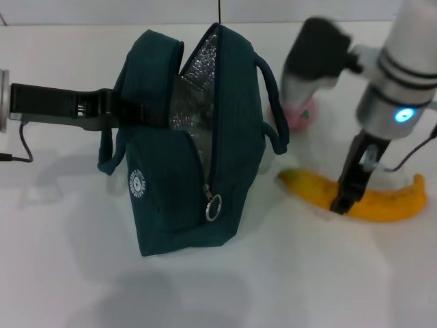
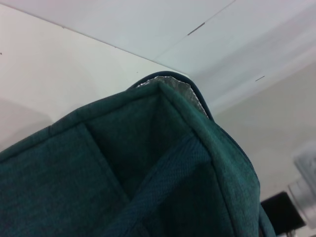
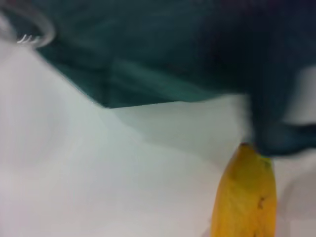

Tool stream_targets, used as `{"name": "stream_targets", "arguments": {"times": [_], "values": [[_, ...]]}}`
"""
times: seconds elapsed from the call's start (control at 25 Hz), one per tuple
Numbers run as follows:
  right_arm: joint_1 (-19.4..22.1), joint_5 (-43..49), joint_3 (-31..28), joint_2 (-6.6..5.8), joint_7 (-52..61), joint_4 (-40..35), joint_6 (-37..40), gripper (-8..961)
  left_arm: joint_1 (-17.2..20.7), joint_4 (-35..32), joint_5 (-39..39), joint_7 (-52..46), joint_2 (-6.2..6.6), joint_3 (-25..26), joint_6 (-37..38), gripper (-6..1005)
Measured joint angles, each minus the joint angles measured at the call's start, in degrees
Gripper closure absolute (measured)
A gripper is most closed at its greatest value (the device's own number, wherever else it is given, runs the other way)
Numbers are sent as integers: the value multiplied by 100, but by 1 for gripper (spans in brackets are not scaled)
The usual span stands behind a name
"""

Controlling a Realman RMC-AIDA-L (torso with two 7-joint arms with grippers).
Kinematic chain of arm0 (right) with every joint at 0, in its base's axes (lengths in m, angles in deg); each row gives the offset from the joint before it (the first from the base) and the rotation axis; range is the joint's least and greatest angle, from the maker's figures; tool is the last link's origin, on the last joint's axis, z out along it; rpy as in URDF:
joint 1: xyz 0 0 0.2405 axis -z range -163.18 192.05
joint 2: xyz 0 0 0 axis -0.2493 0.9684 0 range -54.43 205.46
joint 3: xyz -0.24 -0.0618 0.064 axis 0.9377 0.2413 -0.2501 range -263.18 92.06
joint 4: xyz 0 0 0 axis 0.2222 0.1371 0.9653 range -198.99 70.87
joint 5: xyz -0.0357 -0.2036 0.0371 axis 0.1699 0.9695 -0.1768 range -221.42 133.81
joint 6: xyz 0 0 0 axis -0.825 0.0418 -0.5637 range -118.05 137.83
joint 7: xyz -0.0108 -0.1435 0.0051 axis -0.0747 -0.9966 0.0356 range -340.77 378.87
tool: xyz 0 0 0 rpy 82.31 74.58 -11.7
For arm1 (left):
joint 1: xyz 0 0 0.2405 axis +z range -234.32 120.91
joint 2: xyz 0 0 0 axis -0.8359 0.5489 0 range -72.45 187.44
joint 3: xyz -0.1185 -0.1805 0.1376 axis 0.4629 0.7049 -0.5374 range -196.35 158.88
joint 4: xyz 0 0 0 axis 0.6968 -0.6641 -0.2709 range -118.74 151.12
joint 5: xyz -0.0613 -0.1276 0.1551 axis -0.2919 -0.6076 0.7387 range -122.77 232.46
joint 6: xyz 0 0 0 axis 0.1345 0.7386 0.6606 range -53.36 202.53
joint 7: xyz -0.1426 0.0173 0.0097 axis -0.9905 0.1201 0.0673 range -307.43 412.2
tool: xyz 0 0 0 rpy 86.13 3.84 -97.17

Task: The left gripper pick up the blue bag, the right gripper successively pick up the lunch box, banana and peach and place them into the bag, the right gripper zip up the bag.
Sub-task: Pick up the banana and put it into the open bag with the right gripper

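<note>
Banana step in hand. Left gripper [image 1: 109, 109] clamped on blue bag [image 1: 184, 143], mouth open. Right gripper [image 1: 345, 198] on banana [image 1: 382, 201] at four o'clock; grip cannot tell. Peach [image 1: 300, 113] at two o'clock. Next: lift, carry over the opening.

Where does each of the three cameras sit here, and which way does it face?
Head view: from the robot's head, looking forward and down at the table; shows the bag, banana, peach, left gripper holding the bag, right gripper down at the banana.
Left wrist view: pressed close against the bag; no own fingers visible.
Right wrist view: low over the table, facing the banana and bag.
All three views share the bag.
</note>
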Motion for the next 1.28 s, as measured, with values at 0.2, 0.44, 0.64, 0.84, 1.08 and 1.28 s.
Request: {"name": "stream_targets", "arguments": {"times": [0.2,0.44,0.64,0.84,1.08,1.28], "values": [[332,346,-1630,-151,-23,-384,352,540,18,0,-14,84,0,0,1,962],[798,82,-2977,-274,-115,-1371,739,540,25,0,-24,127,-25,0,8,962],[1142,-1355,-3893,-264,-427,-2043,852,539,29,0,-28,127,-34,0,16,962],[1351,-2946,-4267,-186,-1088,-2098,739,539,34,0,-35,126,-43,0,20,962],[1483,-4007,-4206,-19,-2014,-1949,422,539,32,-1,-49,101,-83,0,35,962],[1460,-5031,-3978,-17,-2962,-1194,40,539,-7,0,-50,91,-123,0,36,962]]}}
